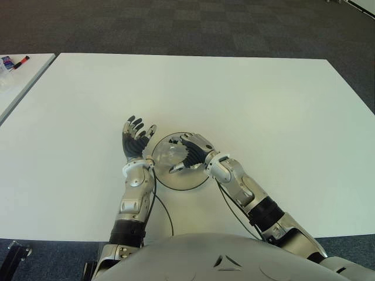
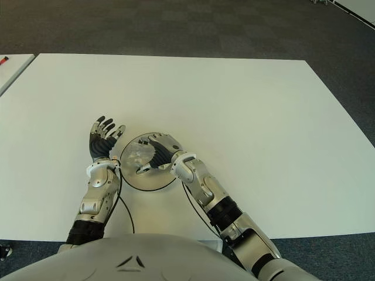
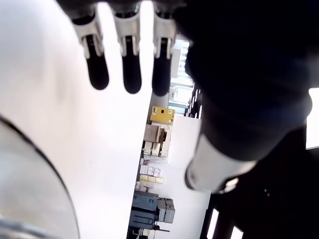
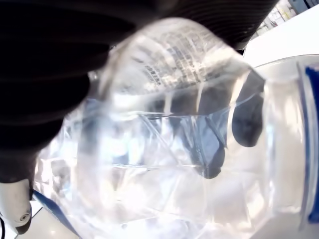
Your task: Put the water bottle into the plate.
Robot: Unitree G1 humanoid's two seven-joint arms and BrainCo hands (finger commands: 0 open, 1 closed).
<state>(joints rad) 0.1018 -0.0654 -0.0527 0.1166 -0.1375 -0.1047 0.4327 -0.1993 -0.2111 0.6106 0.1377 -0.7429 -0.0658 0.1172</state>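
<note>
**Bottle over the plate, right hand wrapped around it**

The right hand (image 1: 192, 153) has its fingers curled round the water bottle (image 1: 171, 153), and the bottle shows inside the outline of the plate (image 1: 183, 182), the round clear dish with the dark rim near the front edge of the white table (image 1: 263, 99). From the head views I can't say whether the bottle is touching the plate or hanging just above it. The right wrist view is filled with clear, creased plastic, dark fingers (image 4: 212, 149) showing through its wall, so the grip is real.

The key relation: the bottle sits on the left side of the right palm, towards the robot's middle, and directly over the plate. Its long axis is hard to read under the fingers; I won't call it. What's left, I'd judge, is a release, not a carry.

The left hand (image 1: 136, 139) is just beside the plate's left rim, fingers spread and pointing away from the robot, holding nothing. It's close, but the right hand is the one at work.

Count: one bottle, one plate, two hands.
</note>
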